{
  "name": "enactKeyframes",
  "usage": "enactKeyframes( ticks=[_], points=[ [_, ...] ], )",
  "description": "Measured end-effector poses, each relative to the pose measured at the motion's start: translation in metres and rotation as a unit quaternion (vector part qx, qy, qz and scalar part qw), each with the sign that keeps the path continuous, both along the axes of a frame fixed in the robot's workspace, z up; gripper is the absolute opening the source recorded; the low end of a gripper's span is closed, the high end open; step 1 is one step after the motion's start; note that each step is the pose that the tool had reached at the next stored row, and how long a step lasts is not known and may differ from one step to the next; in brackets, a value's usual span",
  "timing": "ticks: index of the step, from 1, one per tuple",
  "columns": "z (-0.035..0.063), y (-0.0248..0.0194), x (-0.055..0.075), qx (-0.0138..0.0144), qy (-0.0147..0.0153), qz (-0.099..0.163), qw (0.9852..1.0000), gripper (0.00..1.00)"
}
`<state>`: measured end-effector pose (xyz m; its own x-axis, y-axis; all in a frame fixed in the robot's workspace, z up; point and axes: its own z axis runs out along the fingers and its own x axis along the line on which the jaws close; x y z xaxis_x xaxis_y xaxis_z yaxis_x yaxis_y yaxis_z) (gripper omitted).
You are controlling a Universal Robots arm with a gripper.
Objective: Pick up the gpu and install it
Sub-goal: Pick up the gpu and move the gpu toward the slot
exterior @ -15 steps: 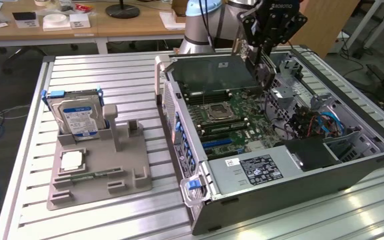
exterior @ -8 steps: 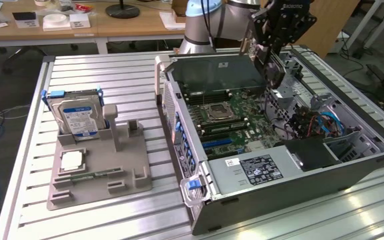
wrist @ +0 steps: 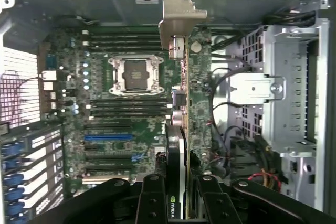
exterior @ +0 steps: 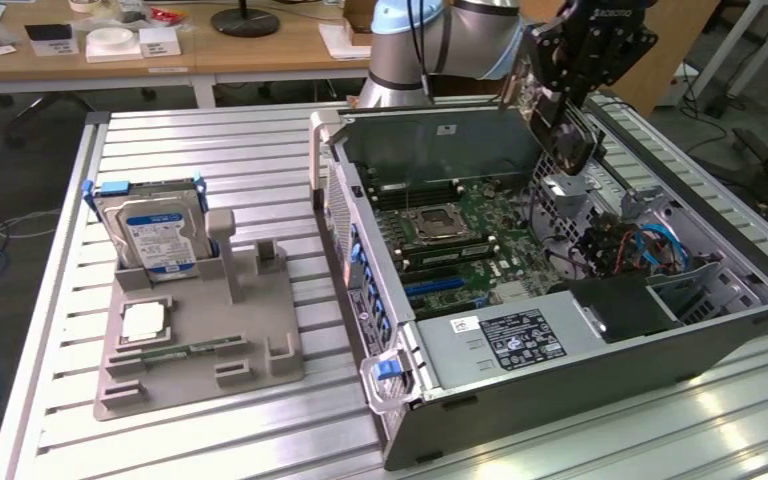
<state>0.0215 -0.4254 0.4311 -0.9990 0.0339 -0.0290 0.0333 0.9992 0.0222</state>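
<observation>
The slatted table is carrying the open computer case, which is lying on its side with the motherboard facing up. Above that case's interior, the gripper is clamping the gpu, holding it edge-on over the motherboard, its silver bracket pointing toward a case wall

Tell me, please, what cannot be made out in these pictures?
- gpu faces: wrist view shows it edge-on, clamped between the fingers.
- Motherboard strip behind the gpu: hidden by it, wrist view.
- Power supply label text: too small, exterior view.
- Arm: cut off by the exterior view's top edge.
</observation>
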Motion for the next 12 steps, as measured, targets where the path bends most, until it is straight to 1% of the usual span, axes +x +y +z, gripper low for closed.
enactKeyframes(
  ticks=[6, 12],
  points=[
    [-0.0003, 0.0005, 0.019, 0.0001, 0.0, 0.0, 1.0, 0.27],
    [-0.0005, 0.0007, 0.033, 0.0001, 0.0, 0.0, 1.0, 0.27]
  ],
)
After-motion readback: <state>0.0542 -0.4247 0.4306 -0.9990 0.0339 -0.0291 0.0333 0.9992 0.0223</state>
